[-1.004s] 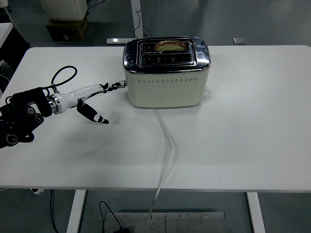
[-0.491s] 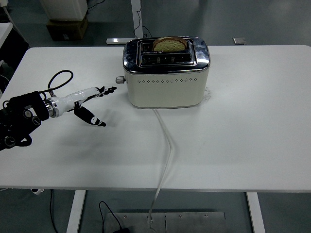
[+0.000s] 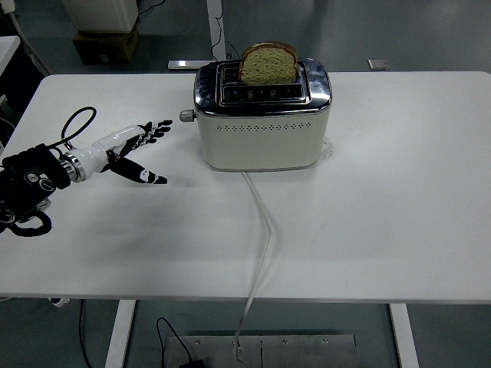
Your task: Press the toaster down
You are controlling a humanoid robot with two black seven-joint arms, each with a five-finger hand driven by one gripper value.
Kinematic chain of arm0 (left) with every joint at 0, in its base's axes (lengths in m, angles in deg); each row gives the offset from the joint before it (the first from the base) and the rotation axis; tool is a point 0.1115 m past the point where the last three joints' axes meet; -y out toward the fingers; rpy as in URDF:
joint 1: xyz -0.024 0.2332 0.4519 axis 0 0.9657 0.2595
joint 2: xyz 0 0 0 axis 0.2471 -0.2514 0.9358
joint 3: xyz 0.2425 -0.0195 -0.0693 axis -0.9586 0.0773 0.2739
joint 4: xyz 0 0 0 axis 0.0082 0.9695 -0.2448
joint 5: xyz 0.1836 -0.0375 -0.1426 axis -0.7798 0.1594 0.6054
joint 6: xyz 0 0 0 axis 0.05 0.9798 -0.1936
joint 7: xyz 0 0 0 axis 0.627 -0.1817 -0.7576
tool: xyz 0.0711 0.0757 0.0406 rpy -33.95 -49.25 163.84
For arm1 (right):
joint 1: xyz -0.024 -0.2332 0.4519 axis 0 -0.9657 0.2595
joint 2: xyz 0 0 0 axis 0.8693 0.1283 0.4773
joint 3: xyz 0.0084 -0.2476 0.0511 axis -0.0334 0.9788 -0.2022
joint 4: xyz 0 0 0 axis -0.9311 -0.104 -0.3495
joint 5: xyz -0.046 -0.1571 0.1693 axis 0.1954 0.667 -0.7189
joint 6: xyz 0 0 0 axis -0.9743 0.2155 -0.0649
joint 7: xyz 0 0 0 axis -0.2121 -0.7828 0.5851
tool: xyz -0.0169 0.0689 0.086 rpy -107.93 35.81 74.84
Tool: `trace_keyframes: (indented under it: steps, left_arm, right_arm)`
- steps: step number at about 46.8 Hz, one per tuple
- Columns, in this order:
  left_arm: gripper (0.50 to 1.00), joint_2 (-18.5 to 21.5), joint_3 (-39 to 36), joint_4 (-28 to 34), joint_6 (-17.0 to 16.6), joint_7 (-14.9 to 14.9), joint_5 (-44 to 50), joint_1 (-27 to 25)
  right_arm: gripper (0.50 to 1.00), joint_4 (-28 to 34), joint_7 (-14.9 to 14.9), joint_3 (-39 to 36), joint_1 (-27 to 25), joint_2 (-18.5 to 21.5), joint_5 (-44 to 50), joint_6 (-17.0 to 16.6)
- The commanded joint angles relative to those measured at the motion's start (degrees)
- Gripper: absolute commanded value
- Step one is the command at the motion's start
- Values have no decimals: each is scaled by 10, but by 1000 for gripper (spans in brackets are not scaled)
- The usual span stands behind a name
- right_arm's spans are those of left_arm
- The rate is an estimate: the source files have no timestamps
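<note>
Left hand (image 3: 132, 149): white, black-tipped, on a black arm entering from the table's left edge; fingers (image 3: 157, 127) spread and extended toward the toaster, thumb splayed down toward the table's near side; grasping nothing, clear of the lever, held over the left part of the table. Black cable loop (image 3: 75, 123): rises from the wrist, behind the hand. Toaster (image 3: 262, 115): cream body with chrome top, two slots, row of small holes along the front face; stands upright near the table's far edge, slightly left of its middle. Lever knob (image 3: 185, 116): small, round, projecting from the toaster's left end, high on that end; near the fingertips but apart from them. Bread slice (image 3: 268, 63): brown crust, pale greenish-tan face; upright in the rear slot, most of it standing above the chrome top. Front slot: contents cannot be made out. Power cord (image 3: 263, 234): white, runs from the base of the toaster's front across the table and over its near edge. Table (image 3: 399, 192): white, rectangular, on white legs. Right hand: outside the view
</note>
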Motion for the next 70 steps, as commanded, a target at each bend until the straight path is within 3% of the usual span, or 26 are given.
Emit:
trace_keyframes:
  steps: [1, 34, 45, 70]
  left_arm:
    - [1000, 2, 1, 0, 1, 0, 30, 0]
    - [1000, 16, 3, -3, 0, 3, 326, 1]
    - [1000, 12, 4, -49, 0, 4, 417, 4]
    - [1000, 1, 6, -67, -1, 6, 530, 25]
  right_arm:
    - [998, -1, 0, 0, 0, 0, 0, 0]
    - [998, 0, 0, 0, 0, 0, 0, 0]
    - [998, 0, 0, 0, 0, 0, 0, 0]
    - [998, -1, 0, 0, 0, 0, 0, 0]
